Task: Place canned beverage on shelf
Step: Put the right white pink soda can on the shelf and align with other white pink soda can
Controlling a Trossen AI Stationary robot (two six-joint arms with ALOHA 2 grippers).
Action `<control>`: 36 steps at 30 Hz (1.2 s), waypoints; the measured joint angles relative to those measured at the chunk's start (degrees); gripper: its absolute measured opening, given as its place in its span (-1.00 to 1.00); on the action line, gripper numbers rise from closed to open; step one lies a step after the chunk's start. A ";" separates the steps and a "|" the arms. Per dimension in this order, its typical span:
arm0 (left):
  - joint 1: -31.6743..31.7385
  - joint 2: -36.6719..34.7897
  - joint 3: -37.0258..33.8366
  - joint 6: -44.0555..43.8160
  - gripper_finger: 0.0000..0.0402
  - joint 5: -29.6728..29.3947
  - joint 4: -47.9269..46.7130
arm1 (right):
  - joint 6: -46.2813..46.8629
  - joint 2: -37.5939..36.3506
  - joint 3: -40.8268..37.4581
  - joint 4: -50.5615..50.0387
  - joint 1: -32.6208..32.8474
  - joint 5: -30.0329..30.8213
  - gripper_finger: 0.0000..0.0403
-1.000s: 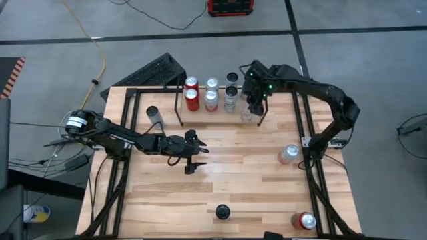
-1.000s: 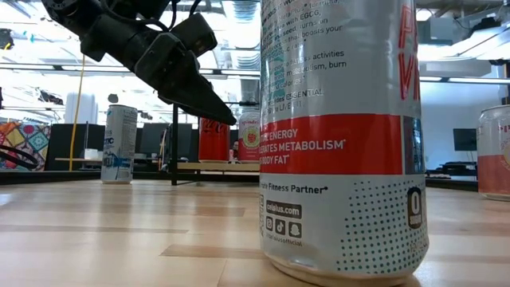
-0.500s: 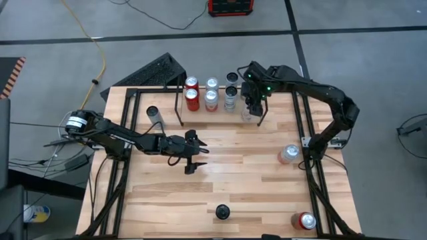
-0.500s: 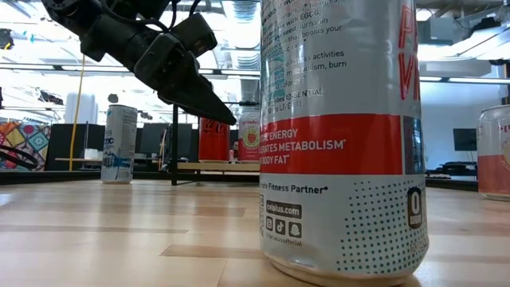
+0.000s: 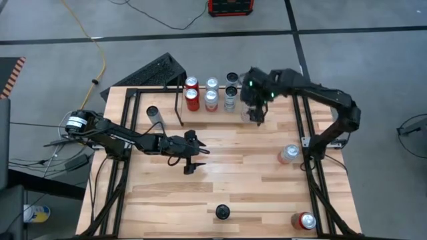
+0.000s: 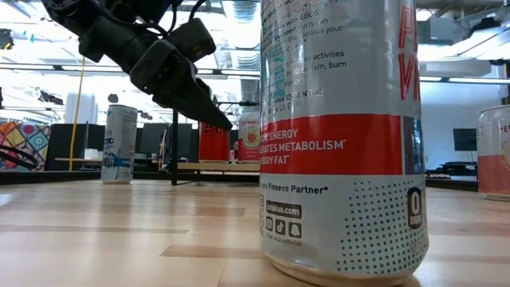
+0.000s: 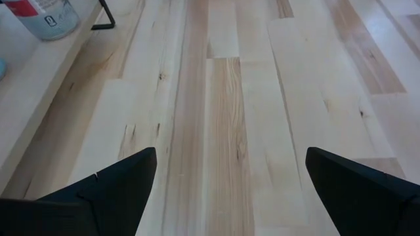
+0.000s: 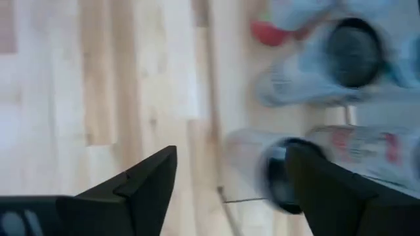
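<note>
The black wire shelf (image 5: 180, 107) stands at the table's far edge and holds several cans: red ones (image 5: 192, 99), silver ones (image 5: 211, 99) and dark-topped ones (image 5: 231, 92). My right gripper (image 5: 257, 112) hovers over the shelf's right end, open. Its wrist view shows a dark-topped can (image 8: 283, 176) beside one finger (image 8: 328, 190), blurred. My left gripper (image 5: 191, 162) waits open and empty above the bare wood at mid-table; it also shows in the low view (image 6: 227, 123).
Loose cans stand about: one far left (image 5: 153, 113), one by the right rail (image 5: 289, 155), a red one near right (image 5: 304, 221), and a dark-topped one at the near edge (image 5: 222, 212) that fills the low view (image 6: 343, 135). Black rail frames (image 5: 308, 133) run along both sides.
My right arm has swung a little at the shelf's right end, its wrist rising while the gripper stays over the shelf. The cans on the shelf stand as before.
</note>
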 joint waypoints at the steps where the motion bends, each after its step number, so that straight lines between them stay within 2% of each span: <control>1: 0.00 0.00 0.00 0.26 0.88 -0.02 0.02 | 1.12 -1.02 -1.95 0.84 1.99 0.32 0.48; 3: 0.00 0.00 0.00 1.11 0.88 -0.24 0.00 | 3.74 -3.75 -7.15 4.23 6.07 2.73 0.38; 6: -0.02 0.00 0.00 1.76 0.88 -0.15 -0.10 | 8.01 -8.67 -17.87 14.73 11.99 12.56 0.18; 10: -0.37 -0.05 0.00 1.54 0.88 1.11 -1.24 | 12.68 -11.59 -30.07 26.49 15.59 20.40 -0.16; 14: -2.24 -1.30 -0.04 0.98 0.88 0.50 -4.00 | 17.98 -10.38 -35.09 28.49 16.21 23.91 -0.59; 17: -4.19 -2.73 -1.21 0.61 0.88 0.31 -2.17 | 20.15 -8.31 -36.67 27.55 15.63 25.81 -0.89; 19: -5.42 -4.01 -2.79 0.52 0.88 0.31 0.18 | 20.24 -7.22 -37.27 29.53 15.12 26.21 -0.92; 23: -6.87 -6.20 -5.69 0.32 0.88 0.15 4.59 | 19.75 -4.49 -37.33 31.17 13.40 26.28 -0.83; 26: -7.89 -7.87 -8.37 0.26 0.88 1.30 8.03 | 18.68 -3.03 -37.38 31.64 12.37 27.41 -0.87; 30: -8.59 -12.40 -11.33 -0.14 0.88 1.87 8.55 | 18.03 -2.26 -37.38 32.21 11.26 27.68 -0.92; 36: -8.67 -19.63 -15.20 -0.15 0.88 0.06 8.55 | 18.04 -2.30 -37.35 35.08 9.95 29.67 -0.87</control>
